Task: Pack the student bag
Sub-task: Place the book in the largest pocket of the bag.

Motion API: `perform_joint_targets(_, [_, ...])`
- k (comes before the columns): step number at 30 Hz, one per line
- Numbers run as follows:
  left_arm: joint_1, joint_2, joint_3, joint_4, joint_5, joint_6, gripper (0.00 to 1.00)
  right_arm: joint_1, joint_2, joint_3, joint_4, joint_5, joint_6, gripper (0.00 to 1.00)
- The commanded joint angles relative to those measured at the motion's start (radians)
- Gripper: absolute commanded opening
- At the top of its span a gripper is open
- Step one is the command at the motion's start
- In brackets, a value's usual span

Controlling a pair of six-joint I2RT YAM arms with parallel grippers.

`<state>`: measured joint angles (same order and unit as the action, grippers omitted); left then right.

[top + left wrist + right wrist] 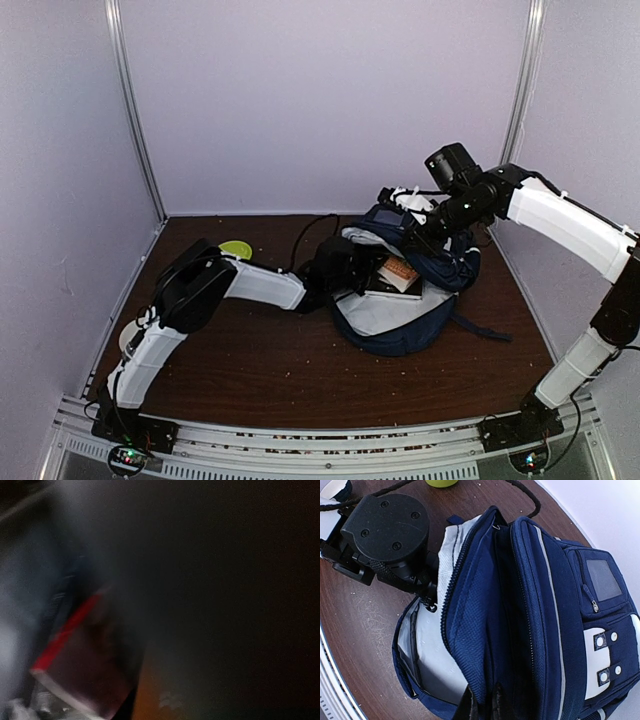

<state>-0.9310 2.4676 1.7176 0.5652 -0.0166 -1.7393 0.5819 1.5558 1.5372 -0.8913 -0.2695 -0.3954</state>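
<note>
Top external: 1 yellow-green bowl (236, 249), rear left of table (250, 370). 1 left gripper (356, 272), sunk in the bag's mouth; whether its jaws are parted cannot be told. 1 student bag (395, 335), centre-right on the table, unzipped, 1 red-edged book (400, 272) inside. 1 right gripper (425, 228), pinched closed on the bag's upper rim.

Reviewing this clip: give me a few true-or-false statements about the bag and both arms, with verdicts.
1. The student bag lies zipped shut. False: its main compartment gapes open.
2. The left claw reaches into the bag's opening. True.
3. The right claw is shut on the bag's upper edge. True.
4. The red-edged book lies outside the bag. False: it sits inside the open compartment.
5. A yellow-green bowl sits apart from the bag. True.
</note>
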Motion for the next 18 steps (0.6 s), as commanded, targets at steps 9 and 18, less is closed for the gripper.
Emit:
perform_joint_targets(9, [-0.034, -0.233, -0.278, 0.035, 0.05, -0.088, 0.64, 0.005, -0.048, 0.001, 0.075, -0.006, -0.027, 0.0])
perform_joint_targets(18, [-0.051, -0.421, -0.511, -0.08, 0.085, -0.087, 0.68, -0.012, -0.051, -0.044, 0.089, 0.014, -0.039, 0.0])
